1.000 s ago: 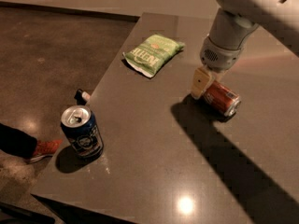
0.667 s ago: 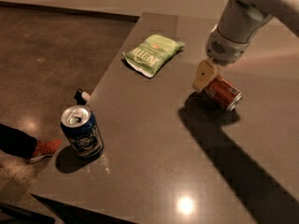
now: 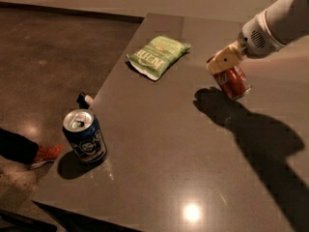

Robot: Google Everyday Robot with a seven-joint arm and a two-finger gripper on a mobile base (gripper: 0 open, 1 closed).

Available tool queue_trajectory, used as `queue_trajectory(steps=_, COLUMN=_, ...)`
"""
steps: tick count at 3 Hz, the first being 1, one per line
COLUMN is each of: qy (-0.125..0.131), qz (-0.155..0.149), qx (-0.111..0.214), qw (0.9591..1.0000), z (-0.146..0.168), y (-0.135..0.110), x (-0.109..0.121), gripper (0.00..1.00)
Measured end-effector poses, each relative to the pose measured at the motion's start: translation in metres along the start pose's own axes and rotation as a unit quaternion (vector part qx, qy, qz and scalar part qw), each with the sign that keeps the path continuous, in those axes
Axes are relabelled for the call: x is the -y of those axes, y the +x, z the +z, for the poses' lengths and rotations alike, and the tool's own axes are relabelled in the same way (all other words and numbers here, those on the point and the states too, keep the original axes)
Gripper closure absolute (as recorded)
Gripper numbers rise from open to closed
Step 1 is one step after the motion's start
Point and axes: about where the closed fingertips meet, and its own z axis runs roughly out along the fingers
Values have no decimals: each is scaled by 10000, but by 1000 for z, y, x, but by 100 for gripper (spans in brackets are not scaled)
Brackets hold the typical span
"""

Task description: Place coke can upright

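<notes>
The coke can (image 3: 235, 82) is red with a silver end. It hangs tilted above the grey table (image 3: 159, 144) at the right, and its shadow lies on the tabletop below it. My gripper (image 3: 226, 70) comes in from the upper right and is shut on the can's upper end. One beige finger (image 3: 222, 61) shows in front of the can; the other is hidden behind it.
A dark blue can (image 3: 85, 136) stands upright near the table's front left corner. A green snack bag (image 3: 158, 55) lies at the back middle. The table's left edge drops to a dark floor, where a red shoe (image 3: 44, 154) shows.
The gripper has moved right and up with the coke can in it. The can has come off the tabletop and now hangs tilted instead of lying on its side.
</notes>
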Motion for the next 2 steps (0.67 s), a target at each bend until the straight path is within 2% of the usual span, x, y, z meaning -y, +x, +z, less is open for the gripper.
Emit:
queue_trajectory(steps=1, qy=-9, qz=-147, qx=1007, qw=9948, z=-16, y=-3, x=0, gripper=100)
queue_trajectory(steps=2, qy=77, qz=-208, qx=2062, qw=9783, z=-26, y=-10, x=9, gripper=100)
